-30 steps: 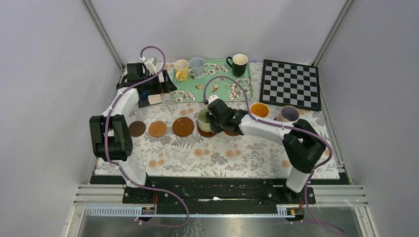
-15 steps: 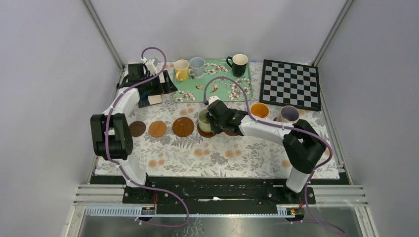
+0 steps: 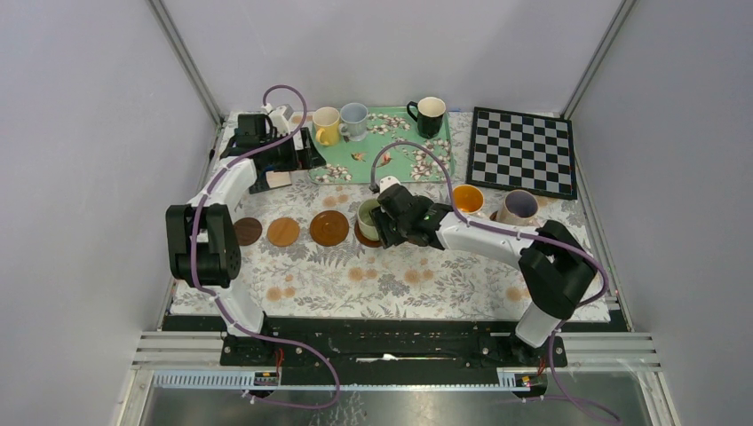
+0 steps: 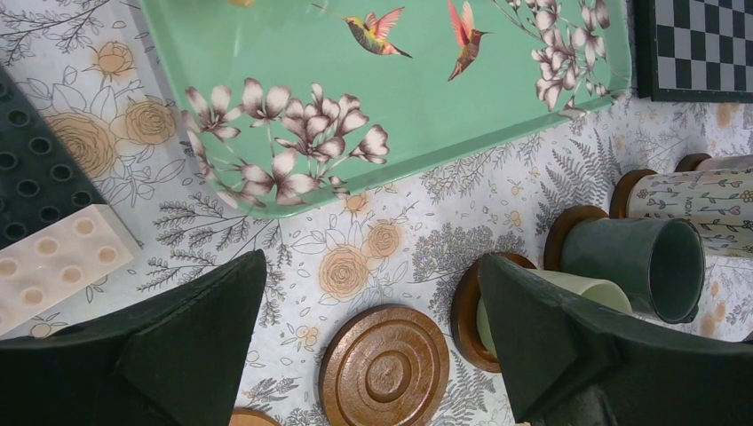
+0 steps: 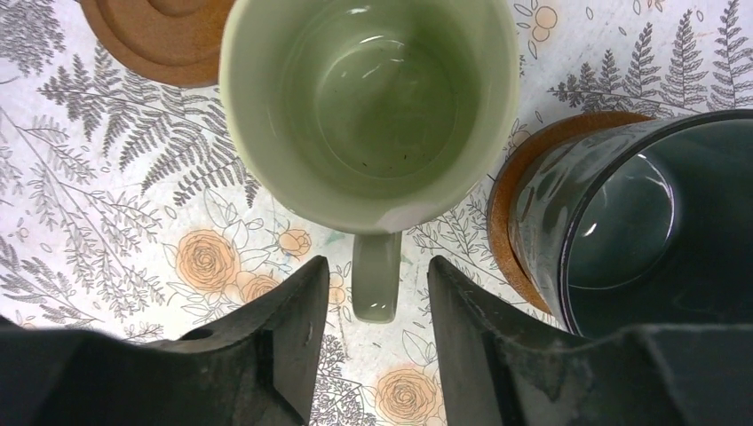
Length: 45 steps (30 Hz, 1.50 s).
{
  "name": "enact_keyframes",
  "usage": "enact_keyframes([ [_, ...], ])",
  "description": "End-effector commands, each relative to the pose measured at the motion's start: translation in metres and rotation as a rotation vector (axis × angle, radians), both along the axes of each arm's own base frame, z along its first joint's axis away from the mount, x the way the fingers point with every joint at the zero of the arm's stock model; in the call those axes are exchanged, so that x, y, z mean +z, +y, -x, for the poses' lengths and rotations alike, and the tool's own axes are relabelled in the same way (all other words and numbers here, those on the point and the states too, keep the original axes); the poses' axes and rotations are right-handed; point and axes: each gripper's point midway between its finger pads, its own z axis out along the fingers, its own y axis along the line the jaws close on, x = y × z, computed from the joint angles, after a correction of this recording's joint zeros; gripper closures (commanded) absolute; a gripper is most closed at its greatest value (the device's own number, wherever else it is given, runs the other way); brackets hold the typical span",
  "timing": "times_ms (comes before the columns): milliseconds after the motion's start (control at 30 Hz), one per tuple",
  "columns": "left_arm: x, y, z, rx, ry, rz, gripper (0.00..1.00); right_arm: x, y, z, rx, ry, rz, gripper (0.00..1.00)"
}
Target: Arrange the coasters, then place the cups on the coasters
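Observation:
The pale green cup (image 5: 373, 98) stands upright on a brown coaster (image 3: 363, 236). My right gripper (image 5: 377, 266) is open, its fingers on either side of the cup's handle (image 5: 376, 293) and not touching it. Just right of it the dark green cup (image 5: 639, 222) sits on a coaster (image 5: 519, 177). Three bare coasters (image 3: 247, 231) (image 3: 283, 232) (image 3: 329, 228) lie in a row to the left. The yellow (image 3: 326, 124), pale blue (image 3: 354, 120) and black (image 3: 430, 115) cups stand on the tray. My left gripper (image 4: 370, 264) hangs open and empty by the tray's left end.
The green floral tray (image 3: 404, 160) lies at the back, the checkerboard (image 3: 522, 151) to its right. An orange-inside cup (image 3: 467, 198) and a pinkish cup (image 3: 519, 207) stand behind my right arm. Black and cream toy blocks (image 4: 53, 266) lie at the back left.
My right gripper has opened off the pale green cup's handle, leaving the cup on its coaster. The left arm has shifted slightly right toward the tray.

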Motion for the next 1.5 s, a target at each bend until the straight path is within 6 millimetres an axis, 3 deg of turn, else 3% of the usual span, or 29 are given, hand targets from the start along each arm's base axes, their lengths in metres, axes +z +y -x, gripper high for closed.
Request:
enact_keyframes([
  [0, 0.02, -0.001, -0.012, -0.005, -0.082, -0.008, 0.01, 0.04, 0.01, 0.0, 0.036, -0.078, -0.079, 0.46],
  [200, 0.023, -0.015, -0.009, -0.032, -0.092, -0.016, 0.01, 0.076, 0.008, 0.003, 0.071, -0.121, -0.101, 0.44],
  [267, 0.025, -0.017, -0.008, -0.046, -0.097, -0.026, 0.01, 0.095, 0.006, 0.003, 0.087, -0.153, -0.114, 0.4],
  [367, 0.027, -0.023, -0.008, -0.09, -0.105, -0.059, 0.01, 0.139, 0.007, -0.009, 0.089, -0.235, -0.179, 0.29],
  [433, 0.026, -0.032, -0.009, -0.134, -0.095, -0.085, 0.01, 0.167, 0.004, -0.031, 0.085, -0.222, -0.259, 0.25],
  [533, 0.026, -0.041, -0.016, -0.165, -0.083, -0.12, 0.01, 0.194, -0.026, -0.095, -0.016, -0.188, -0.287, 0.23],
  [600, 0.019, -0.044, -0.023, -0.191, -0.089, -0.165, 0.01, 0.197, -0.044, -0.133, -0.047, -0.18, -0.251, 0.24],
  [700, 0.011, -0.05, -0.035, -0.211, -0.09, -0.199, 0.01, 0.188, -0.071, -0.179, -0.102, -0.172, -0.196, 0.28],
  [800, 0.001, -0.054, -0.049, -0.21, -0.087, -0.238, 0.05, 0.153, -0.092, -0.209, -0.139, -0.117, -0.125, 0.32],
  [933, -0.019, -0.058, -0.062, -0.218, -0.075, -0.31, 0.13, 0.11, -0.105, -0.234, -0.09, -0.132, -0.003, 0.39],
  [1133, -0.051, -0.052, -0.067, -0.244, -0.037, -0.424, 0.32, 0.057, -0.116, -0.252, -0.037, -0.128, 0.14, 0.46],
  [1267, -0.066, -0.048, -0.066, -0.252, -0.013, -0.463, 0.44, 0.022, -0.123, -0.252, -0.005, -0.082, 0.217, 0.49],
  [1467, -0.082, -0.049, -0.064, -0.278, 0.001, -0.514, 0.48, -0.015, -0.133, -0.254, 0.009, -0.02, 0.312, 0.58],
])
